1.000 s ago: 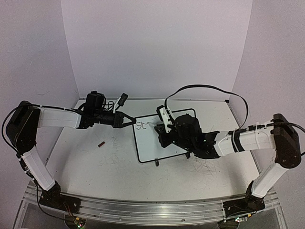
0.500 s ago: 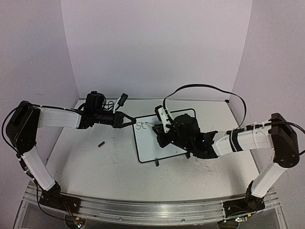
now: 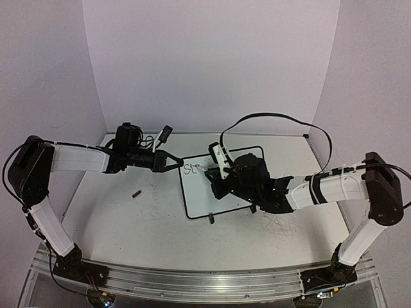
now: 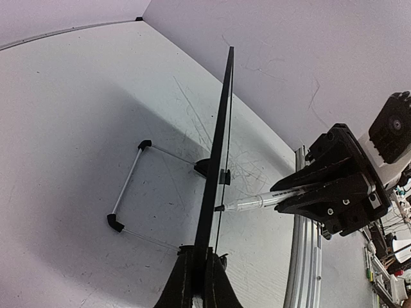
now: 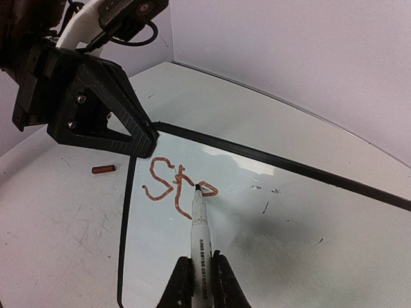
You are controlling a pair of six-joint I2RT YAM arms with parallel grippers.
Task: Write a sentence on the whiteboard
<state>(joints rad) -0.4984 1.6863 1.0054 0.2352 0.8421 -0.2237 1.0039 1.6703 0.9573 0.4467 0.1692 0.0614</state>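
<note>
The whiteboard (image 3: 199,192) stands tilted on its feet at mid-table. My left gripper (image 3: 178,160) is shut on the whiteboard's left edge (image 4: 218,147), with the jaws (image 4: 198,269) clamped over the black frame. My right gripper (image 5: 199,276) is shut on a white marker (image 5: 200,237), and the marker's tip touches the whiteboard (image 5: 270,231). The sentence (image 5: 170,183) reads "St" plus a small loop beside the tip, reddish in the right wrist view. The left wrist view shows the marker (image 4: 250,203) meeting the whiteboard side-on.
A small red cap (image 3: 137,193) lies on the table left of the whiteboard, also in the right wrist view (image 5: 103,169). The whiteboard's wire stand and black feet (image 4: 115,221) stick out behind it. Purple walls close in the table on three sides.
The right gripper has shifted slightly left with the marker, and a short stroke has appeared after "St". The left arm has stayed still.
</note>
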